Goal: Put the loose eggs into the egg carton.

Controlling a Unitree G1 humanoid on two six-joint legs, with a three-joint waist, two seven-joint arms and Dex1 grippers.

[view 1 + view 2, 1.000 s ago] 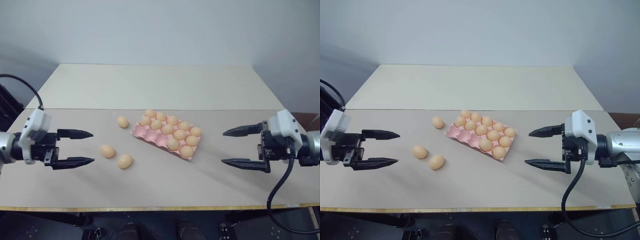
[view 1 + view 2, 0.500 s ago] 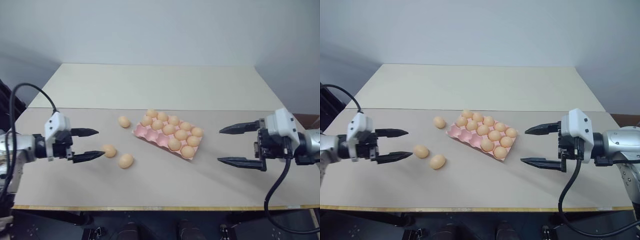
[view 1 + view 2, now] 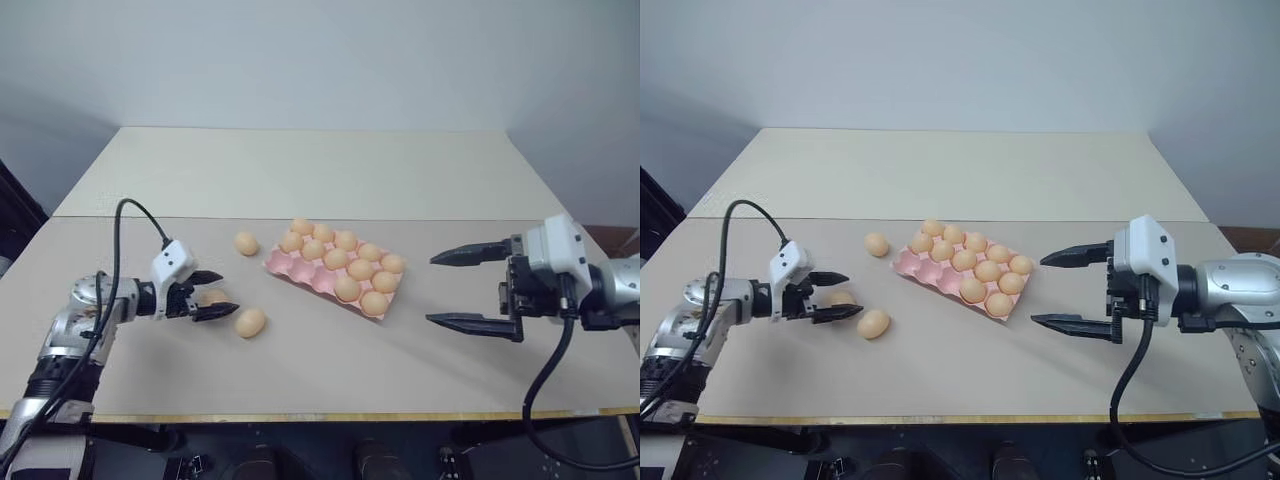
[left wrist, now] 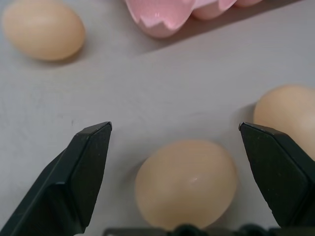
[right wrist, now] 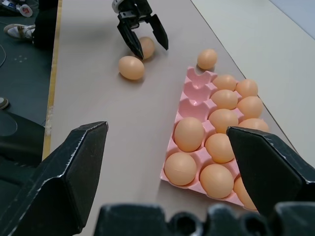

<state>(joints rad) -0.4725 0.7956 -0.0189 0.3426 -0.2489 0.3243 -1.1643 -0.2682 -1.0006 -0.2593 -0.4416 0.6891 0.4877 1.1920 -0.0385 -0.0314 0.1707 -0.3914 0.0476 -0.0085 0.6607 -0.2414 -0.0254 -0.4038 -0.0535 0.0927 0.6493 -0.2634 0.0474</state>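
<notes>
**Left claw spread around one loose egg, right claw waiting wide**

I see the table (image 3: 330, 190), pale and split by a seam running across it, carrying everything. On it, a little right of centre, the pink egg carton (image 3: 300, 266) lies at an angle. I count twelve eggs in its cups; the three cups along its near-left edge are bare.

My right gripper (image 3: 458, 288) hangs over the table to the right of the carton, well apart from it, pointing toward it with its two black fingers spread wide and nothing between them. From its wrist I look across the carton's filled cups to the other arm beyond.

My left gripper (image 3: 215, 295) is low at the table on the left, its fingers released and standing either side of one loose egg (image 4: 186, 183). In the left wrist view that egg lies on the table between the two fingertips (image 4: 96, 147), with a clear gap on both sides, so I am not gripping it.

A second loose egg (image 3: 250, 322) lies just beside the first, nearer to me and toward the carton. The third loose egg (image 3: 246, 243) lies farther back, close to the carton's left end but not touching it.
</notes>
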